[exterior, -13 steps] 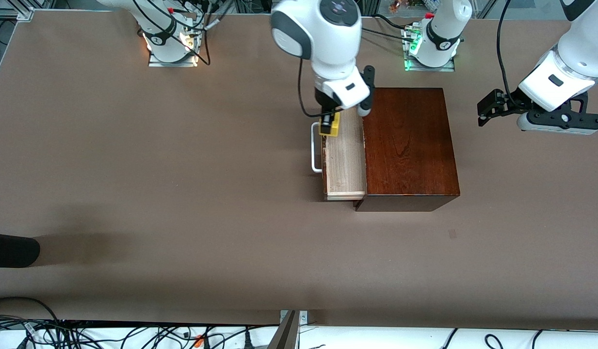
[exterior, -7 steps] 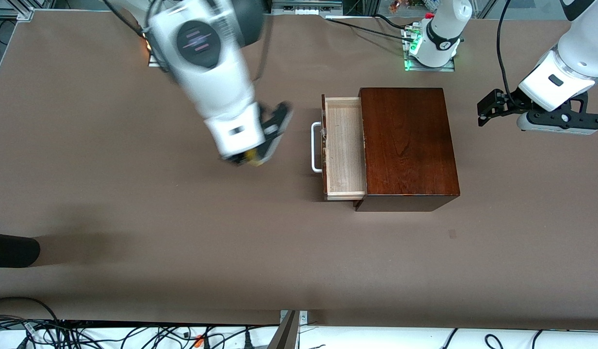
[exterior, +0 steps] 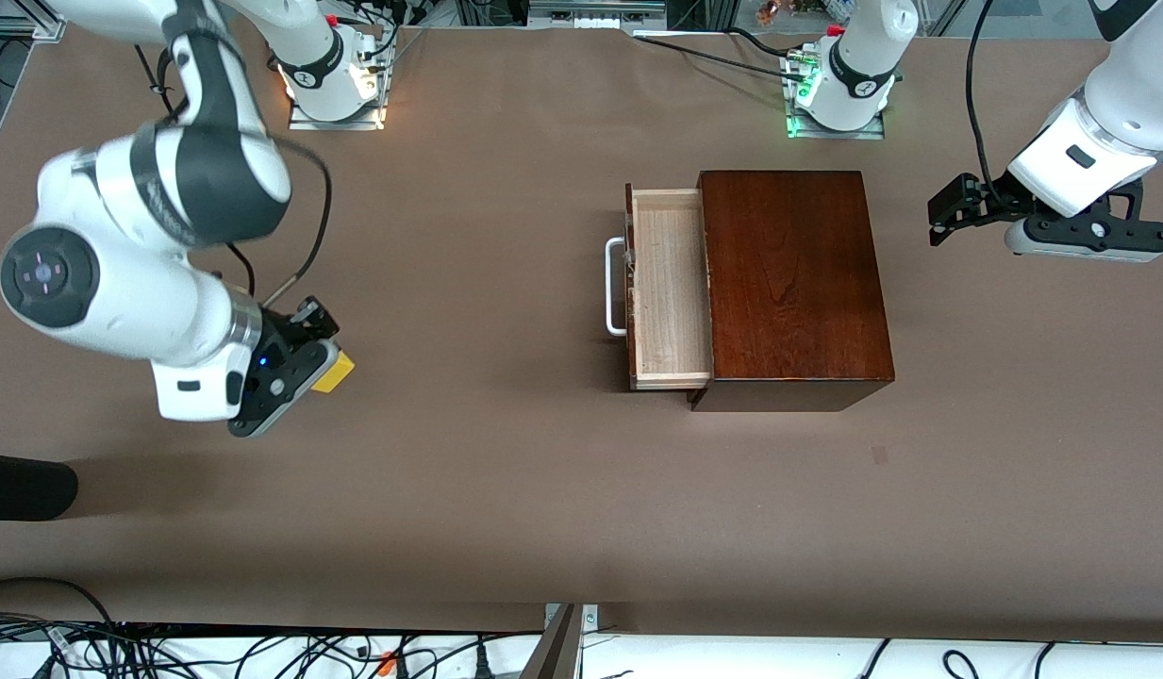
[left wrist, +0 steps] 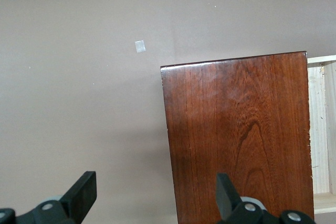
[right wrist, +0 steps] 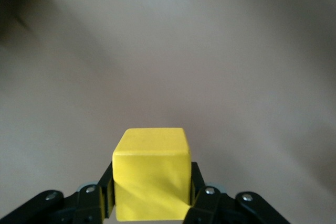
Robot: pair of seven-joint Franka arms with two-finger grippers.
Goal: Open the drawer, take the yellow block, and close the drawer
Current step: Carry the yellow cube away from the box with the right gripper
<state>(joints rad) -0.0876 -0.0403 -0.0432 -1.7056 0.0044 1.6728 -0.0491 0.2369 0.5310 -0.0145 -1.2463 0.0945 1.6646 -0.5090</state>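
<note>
The drawer (exterior: 671, 288) of the dark reddish-brown box (exterior: 793, 283) stands pulled out, its pale wood inside bare, its white handle (exterior: 614, 286) toward the right arm's end. My right gripper (exterior: 322, 363) is shut on the yellow block (exterior: 334, 374) over the bare table at the right arm's end, well away from the drawer. In the right wrist view the block (right wrist: 152, 179) sits squeezed between both fingers. My left gripper (exterior: 949, 219) is open and empty, waiting in the air at the left arm's end beside the box; its wrist view shows the box top (left wrist: 239, 135).
A dark object (exterior: 20, 486) lies at the table edge at the right arm's end, nearer the front camera. A small pale mark (exterior: 880, 455) is on the table nearer the camera than the box. Cables (exterior: 166, 651) run along the front edge.
My right gripper has carried the yellow block out of the drawer and swung it across the table toward the right arm's end. The drawer stays open. The left arm has not moved.
</note>
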